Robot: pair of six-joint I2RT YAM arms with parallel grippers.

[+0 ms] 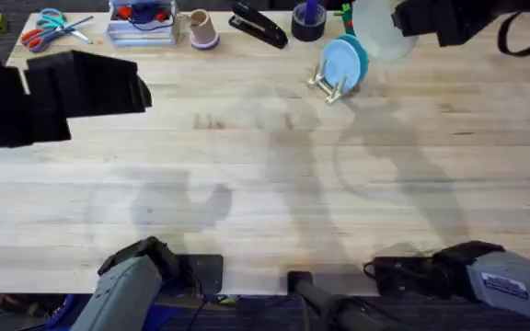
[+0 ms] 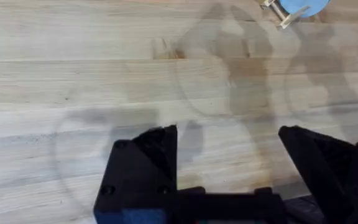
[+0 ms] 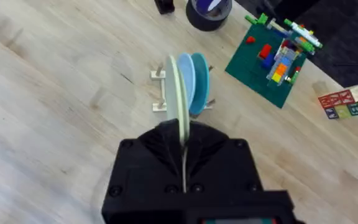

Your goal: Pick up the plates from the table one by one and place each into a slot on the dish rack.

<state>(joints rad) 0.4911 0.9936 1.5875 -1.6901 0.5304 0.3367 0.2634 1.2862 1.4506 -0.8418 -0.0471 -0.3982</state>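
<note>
Right tool (image 3: 184, 155), black, closed on the edge of a pale yellow-green plate (image 3: 179, 93) held upright on edge, raised over the far right part of the table (image 1: 265, 193) (in the overhead view the plate reads as a pale disc (image 1: 378, 29) above the rack). Dish rack (image 1: 328, 85), light wood with thin upright slats, standing at far centre-right of the table; one light blue plate and one teal plate (image 1: 344, 61) set upright in slots. From the right wrist view the held plate stands just beside and parallel to the blue one (image 3: 199, 81). Left tool (image 2: 229, 168), black, fingers spread wide and holding nothing, over bare planks on the left of the table. Far edge, left to right: scissors (image 1: 49, 28), clear plastic tray (image 1: 143, 23), stapler (image 1: 258, 25), dark tape roll (image 1: 308, 20).
</note>
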